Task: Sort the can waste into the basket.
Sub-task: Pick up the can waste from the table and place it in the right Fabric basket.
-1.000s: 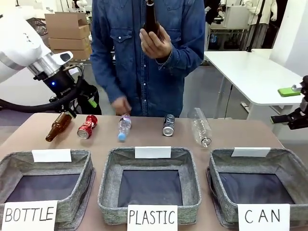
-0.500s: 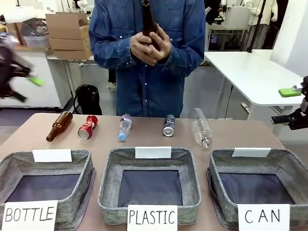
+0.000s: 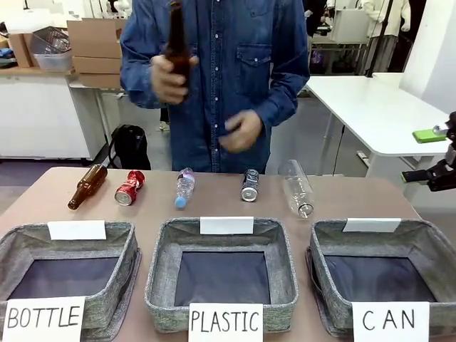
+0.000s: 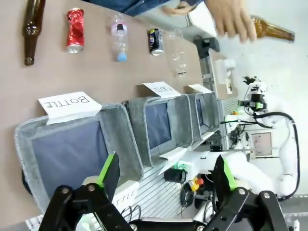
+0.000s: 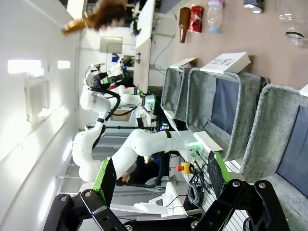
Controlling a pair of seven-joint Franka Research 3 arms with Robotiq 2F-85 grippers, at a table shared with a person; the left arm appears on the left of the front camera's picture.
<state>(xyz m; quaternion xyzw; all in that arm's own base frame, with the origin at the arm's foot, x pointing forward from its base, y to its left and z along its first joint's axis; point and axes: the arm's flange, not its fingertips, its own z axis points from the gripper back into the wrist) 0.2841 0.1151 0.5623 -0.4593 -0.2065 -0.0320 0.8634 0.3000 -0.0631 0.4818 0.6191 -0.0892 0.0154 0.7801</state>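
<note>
Front view has both cans lying on their sides along the far part of the brown table (image 3: 142, 214). The shiny red crushed metal can (image 3: 129, 187) is toward ten o'clock, and the black-and-blue Pepsi can with silver ends (image 3: 250, 184) is near twelve. The square grey fabric basket signed "CAN" (image 3: 427, 231) sits at four o'clock with nothing in it.

A person in a denim shirt stands behind the table. One hand (image 3: 168, 80) lifts a brown glass bottle (image 3: 176, 39); the other hand (image 3: 242, 132) hangs free at twelve o'clock from the Pepsi can.

The right gripper (image 5: 160, 178) has its jaws spread wide and holds nothing, and so does the left gripper (image 4: 166, 172). Both are well off the table.

From the right gripper, out past the table's three o'clock edge, the Pepsi can lies at nine o'clock, well apart. A clear plastic bottle (image 3: 298, 187) lies between them, and the basket is at about seven o'clock.

No can is picked yet, so the reach looks like the step in hand. I'd let the person's free hand clear first. Then come down over the can's round sides, not its ends, square enough that it cannot roll, and stay clear of the plastic bottle.
</note>
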